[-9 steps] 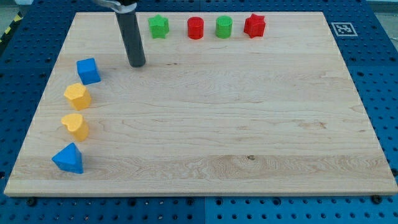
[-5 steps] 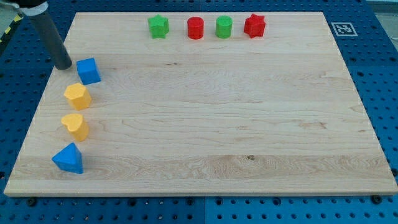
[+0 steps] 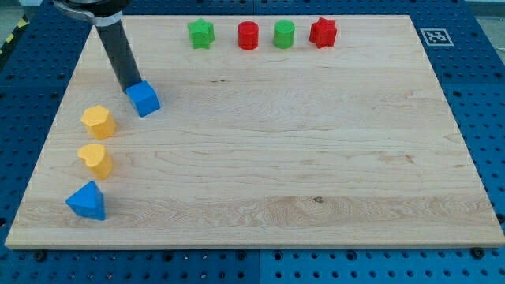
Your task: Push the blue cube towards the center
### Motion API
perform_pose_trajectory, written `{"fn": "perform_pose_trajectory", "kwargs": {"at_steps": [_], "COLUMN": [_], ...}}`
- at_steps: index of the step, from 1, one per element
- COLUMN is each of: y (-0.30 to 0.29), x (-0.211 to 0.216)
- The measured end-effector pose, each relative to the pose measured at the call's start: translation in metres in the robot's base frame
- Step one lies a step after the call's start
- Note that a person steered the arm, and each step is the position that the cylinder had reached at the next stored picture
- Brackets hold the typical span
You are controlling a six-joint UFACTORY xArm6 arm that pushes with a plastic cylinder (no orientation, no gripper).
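Observation:
The blue cube [image 3: 144, 99] sits on the wooden board [image 3: 260, 158] in its upper left part, well left of the board's middle. My tip [image 3: 128, 87] rests against the cube's upper left side. The dark rod rises from there toward the view's top left.
Two yellow blocks [image 3: 98, 121] [image 3: 96, 159] and a blue triangular block [image 3: 87, 201] stand in a column at the left. Along the top edge stand a green star [image 3: 201, 34], a red cylinder [image 3: 248, 35], a green cylinder [image 3: 284, 34] and a red star [image 3: 323, 32].
My tip swung from the board's top to the cube's left, then pushed right. The blue cube has slid right and slightly down, away from the yellow block.

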State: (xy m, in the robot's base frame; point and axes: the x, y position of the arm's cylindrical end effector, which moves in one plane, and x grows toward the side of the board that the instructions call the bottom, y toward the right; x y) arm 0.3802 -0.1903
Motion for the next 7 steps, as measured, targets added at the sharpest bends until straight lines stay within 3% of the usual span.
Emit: {"fn": "perform_pose_trajectory", "kwargs": {"at_steps": [7], "y": [0.005], "x": [0.051]}}
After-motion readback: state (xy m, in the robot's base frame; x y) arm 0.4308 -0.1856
